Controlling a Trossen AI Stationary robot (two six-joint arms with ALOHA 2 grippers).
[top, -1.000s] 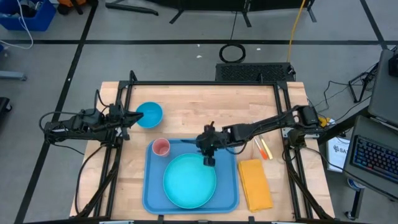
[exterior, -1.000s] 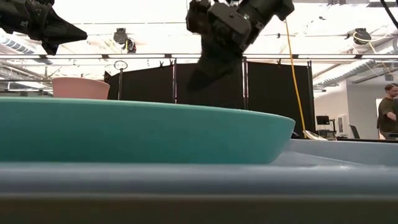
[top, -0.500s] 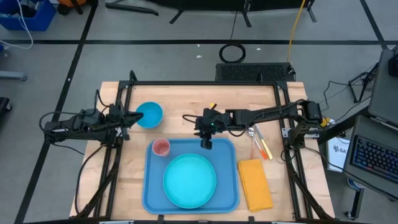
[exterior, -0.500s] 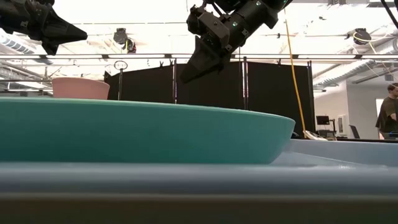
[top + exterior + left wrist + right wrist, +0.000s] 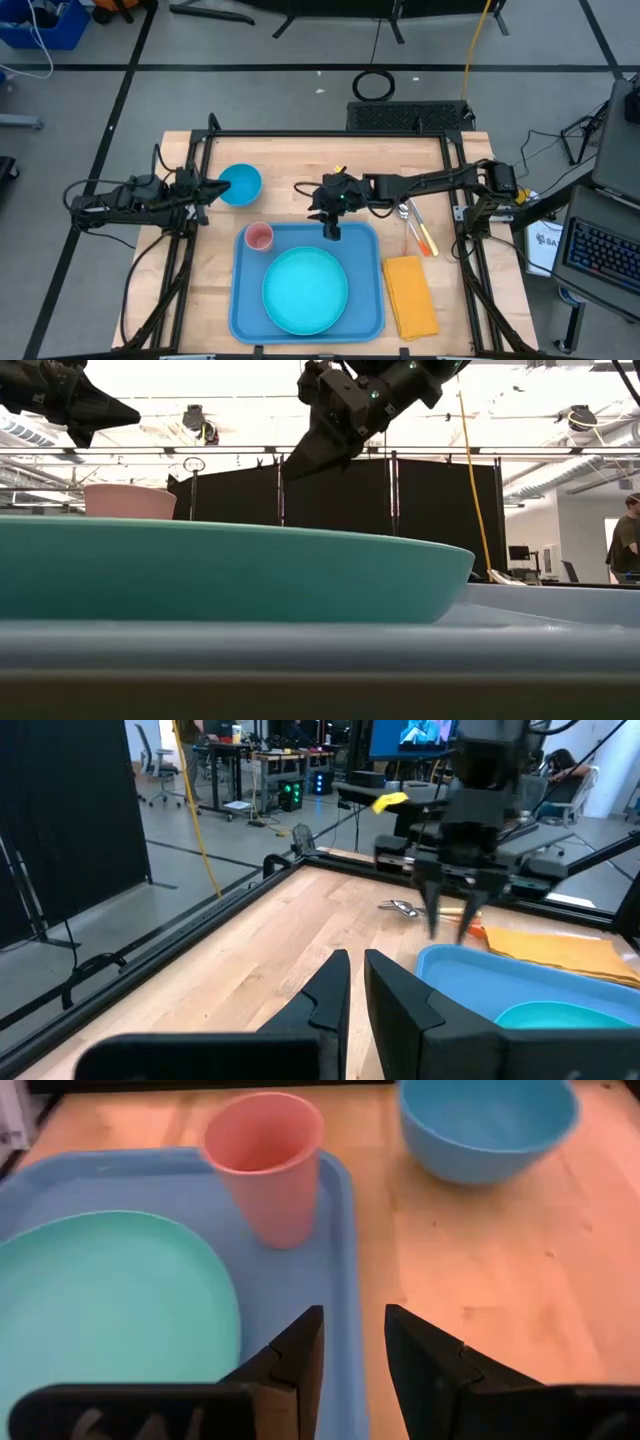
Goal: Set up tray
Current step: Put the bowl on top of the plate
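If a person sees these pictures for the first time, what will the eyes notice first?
Probably the big blue tray at the table's front, holding a cyan plate and, in its far left corner, a pink cup. Next, the right gripper above the tray's far rim, empty, jaws apart.

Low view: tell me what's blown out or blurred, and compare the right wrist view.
Low view: ceiling lights glare white behind the silhouetted right claw; the close round teal plate and flat blue plastic tray rim look soft. Right wrist view: even light, the pink plastic cup slightly blurred, faint sheen on the wooden table.
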